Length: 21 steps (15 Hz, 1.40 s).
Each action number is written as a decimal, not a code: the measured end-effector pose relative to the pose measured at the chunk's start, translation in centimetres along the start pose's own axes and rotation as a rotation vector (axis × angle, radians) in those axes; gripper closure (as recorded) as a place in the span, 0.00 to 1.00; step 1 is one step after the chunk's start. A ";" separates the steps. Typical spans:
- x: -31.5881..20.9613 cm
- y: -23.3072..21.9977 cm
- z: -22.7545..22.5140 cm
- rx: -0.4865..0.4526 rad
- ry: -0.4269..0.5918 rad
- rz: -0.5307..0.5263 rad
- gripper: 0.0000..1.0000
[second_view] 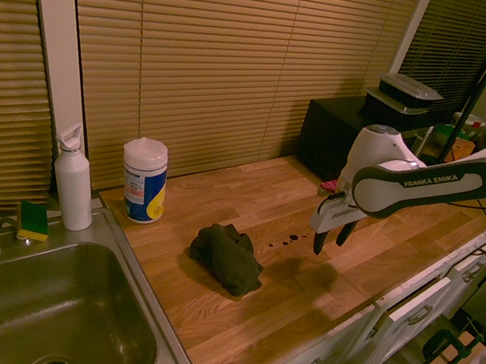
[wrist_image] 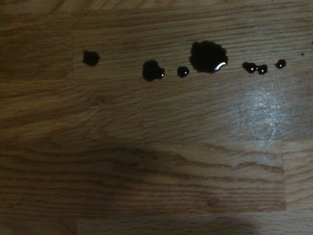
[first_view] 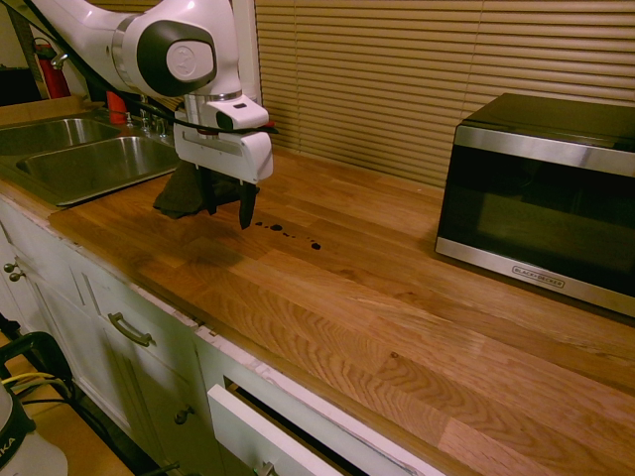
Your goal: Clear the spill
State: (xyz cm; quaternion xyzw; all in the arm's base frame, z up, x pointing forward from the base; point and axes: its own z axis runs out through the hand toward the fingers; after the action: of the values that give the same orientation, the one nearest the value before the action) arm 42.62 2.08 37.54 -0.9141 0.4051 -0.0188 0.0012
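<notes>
Up close, glints on spill (wrist_image: 209, 57)

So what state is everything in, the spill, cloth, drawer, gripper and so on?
Spill: wet, unwiped drops in a trail
Cloth: crumpled, on the counter
Fingers: apart, holding nothing
Drawer: pulled open
Microwave: door shut
Wipes tub: upright, lid on
Sponge: by the sink

A kitchen is shown: a wooden countertop (first_view: 377, 288) is spread beneath the end effector, fronted by white cabinets (first_view: 139, 367). On one side of it a Black+Decker microwave (first_view: 541, 213) is placed; on the other, a stainless-steel double sink (first_view: 94, 169) is set.
</notes>
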 end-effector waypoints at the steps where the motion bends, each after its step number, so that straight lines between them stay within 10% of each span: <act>1: 0.0 0.0 0.1 0.001 -0.001 0.001 0.00; 21: -11.2 -20.4 -5.8 0.180 0.063 -0.077 0.00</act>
State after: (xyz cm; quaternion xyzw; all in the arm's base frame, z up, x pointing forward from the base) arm 50.00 24.16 43.34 -0.9241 0.3662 -0.0839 0.0699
